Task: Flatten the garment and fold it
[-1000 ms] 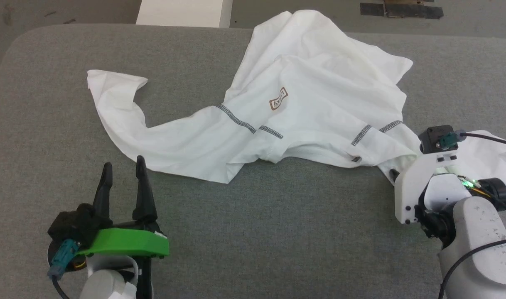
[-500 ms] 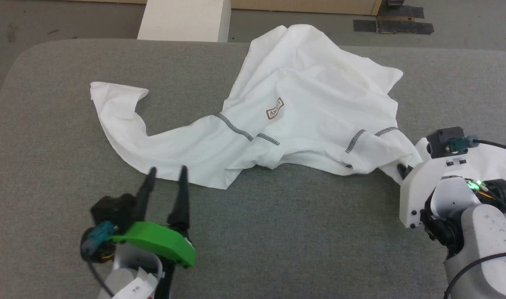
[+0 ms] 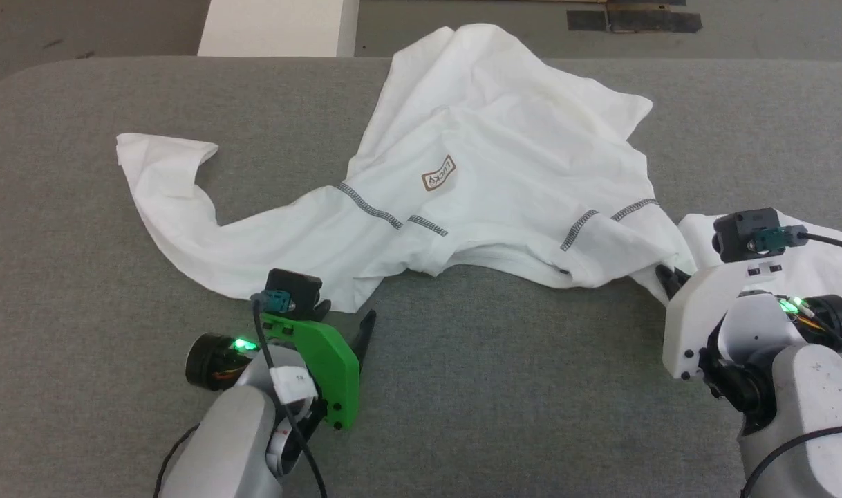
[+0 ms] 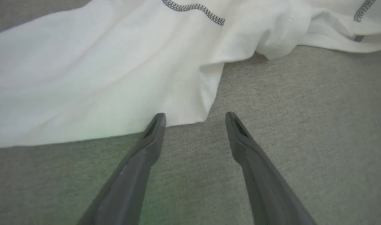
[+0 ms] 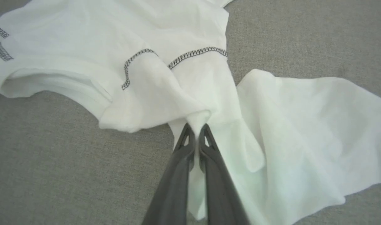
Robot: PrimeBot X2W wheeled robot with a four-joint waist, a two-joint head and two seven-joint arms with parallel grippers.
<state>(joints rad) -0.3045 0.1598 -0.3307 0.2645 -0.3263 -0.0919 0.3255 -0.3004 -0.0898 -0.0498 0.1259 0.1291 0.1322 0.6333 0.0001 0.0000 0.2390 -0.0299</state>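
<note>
The step in hand is the flattening, I judge; the folding is not yet begun. The garment [image 3: 504, 159] lies crumpled across the far middle of the grey worktop [image 3: 497, 387], with 1 long part stretched toward the robot's left and another part spread at the right. The right end effector [image 5: 196, 126] has its 2 fingers pressed together on a bunched pinch of the white fabric at the garment's right side, and the cloth gathers into a small peak just above the tips. The left end effector [image 4: 195, 115] has its fingers wide apart, low over the worktop; the near corner of the cloth lies just between the tips, and nothing is held.

The next move, in my judgement, calls for the left fingers to go a little forward and close on that corner, so that both arms can pull apart and spread the cloth; a thin edge lying flat on the cover may be difficult to catch.

The fabric is thin, soft and plain white, with many shallow folds; dark zigzag seams [image 3: 369, 206] run in short lines across it, and a small brown-edged label [image 3: 439, 173] sits near the middle. The worktop has a felt-like grey cover and rounded corners; a rigid white box [image 3: 276, 28] stands beyond its far edge.
</note>
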